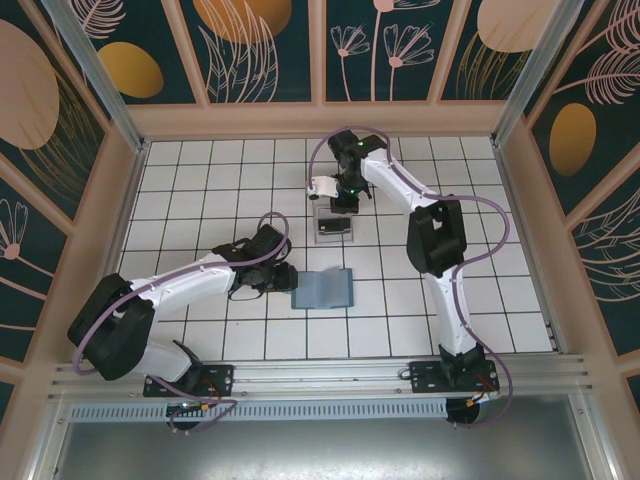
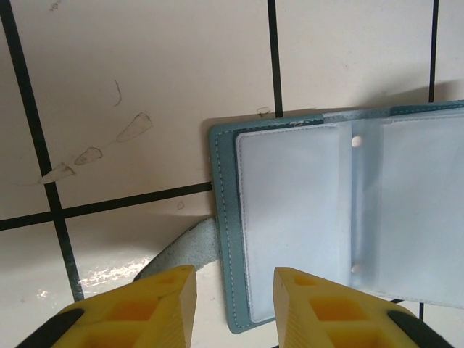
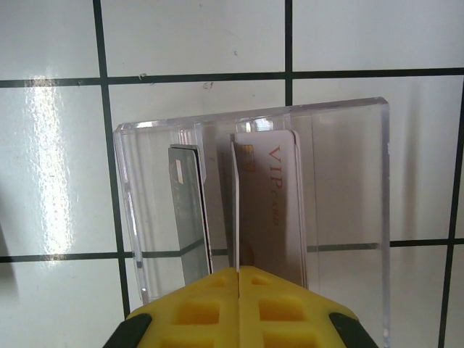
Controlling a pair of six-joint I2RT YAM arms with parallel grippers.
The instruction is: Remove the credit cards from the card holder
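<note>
Right claw (image 3: 239, 271) shut on a thin card beside the VIP card (image 3: 274, 210) in the clear box (image 3: 348, 181); a jerk could tip it. Left claw (image 2: 234, 279), half-open, empty, may shove the card holder (image 2: 222, 188).

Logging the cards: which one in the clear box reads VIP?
The whitish card, right in the right wrist view; the dark card beside it shows no lettering.

Teal card holder (image 2: 223, 217); whitish credit card (image 3: 272, 210) lettered VIP; white tiles (image 3: 58, 167), black grid lines.
</note>
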